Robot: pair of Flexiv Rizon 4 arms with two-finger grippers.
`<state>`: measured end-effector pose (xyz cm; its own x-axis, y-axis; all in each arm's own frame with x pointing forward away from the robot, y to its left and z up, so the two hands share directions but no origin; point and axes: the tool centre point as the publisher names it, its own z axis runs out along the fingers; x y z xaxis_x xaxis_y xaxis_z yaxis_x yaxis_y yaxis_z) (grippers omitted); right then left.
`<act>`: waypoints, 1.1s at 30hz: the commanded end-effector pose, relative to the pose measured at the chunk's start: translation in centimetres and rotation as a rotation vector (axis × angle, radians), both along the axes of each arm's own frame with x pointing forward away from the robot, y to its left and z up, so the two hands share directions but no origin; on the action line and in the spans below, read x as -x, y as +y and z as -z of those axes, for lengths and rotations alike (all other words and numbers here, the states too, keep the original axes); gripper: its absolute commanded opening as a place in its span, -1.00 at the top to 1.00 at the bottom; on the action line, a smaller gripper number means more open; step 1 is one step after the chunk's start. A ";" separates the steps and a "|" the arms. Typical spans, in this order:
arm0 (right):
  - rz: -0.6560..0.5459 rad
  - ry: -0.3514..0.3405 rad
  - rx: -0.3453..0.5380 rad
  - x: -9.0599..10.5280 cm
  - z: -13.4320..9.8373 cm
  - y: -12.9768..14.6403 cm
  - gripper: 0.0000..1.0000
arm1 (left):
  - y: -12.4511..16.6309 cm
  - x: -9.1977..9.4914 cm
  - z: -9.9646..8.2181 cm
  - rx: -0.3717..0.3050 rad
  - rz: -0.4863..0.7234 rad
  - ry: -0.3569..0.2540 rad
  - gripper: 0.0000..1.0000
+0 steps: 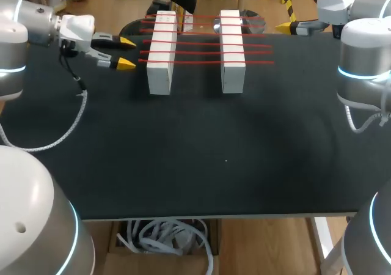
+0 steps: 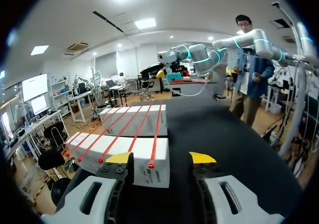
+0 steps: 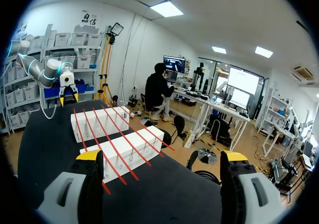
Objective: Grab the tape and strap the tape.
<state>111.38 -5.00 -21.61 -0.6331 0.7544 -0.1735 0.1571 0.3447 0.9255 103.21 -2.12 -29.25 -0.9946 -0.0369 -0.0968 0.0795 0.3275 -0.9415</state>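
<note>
Left white block (image 1: 161, 76) and right white block (image 1: 233, 76), apart, on black table (image 1: 244, 165).

The head camera sits high behind the robot and looks steeply down on the table (image 1: 214, 165), far enough off to take it in from near edge to far edge. My left arm (image 1: 24, 30) enters at 10 o'clock and my right arm (image 1: 360, 49) at 2 o'clock. The two white blocks (image 1: 161, 54) under the red tapes (image 1: 201, 50) are at 12.

The left wrist camera is low and close. It faces along the left arm's fingers (image 2: 118, 158) across the table, with the blocks just ahead and the right arm beyond.

The right wrist camera is higher and farther back, facing the opposite way over the right arm's fingers (image 3: 89, 155). The blocks are ahead toward 11 o'clock, with the left arm beyond them.

All three views share the blocks and tapes.
</note>
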 end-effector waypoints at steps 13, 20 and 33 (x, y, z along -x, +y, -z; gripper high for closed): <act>0.000 0.000 0.000 0.0 0.0 0.0 -1.00 | -1.1 -0.6 1.7 0.022 0.021 0.015 0.15; 0.000 0.000 0.000 0.0 0.0 0.0 -1.00 | -1.1 -0.8 2.0 0.026 0.023 0.018 0.27; 0.000 0.000 0.000 0.0 0.0 0.0 -1.00 | -1.3 -1.6 2.4 0.027 0.032 0.018 0.45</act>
<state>111.38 -5.00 -21.61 -0.6331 0.7544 -0.1735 0.1571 0.3447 0.9255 104.27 -3.49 -31.36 -0.9965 -0.0184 -0.0814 0.0719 0.3058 -0.9494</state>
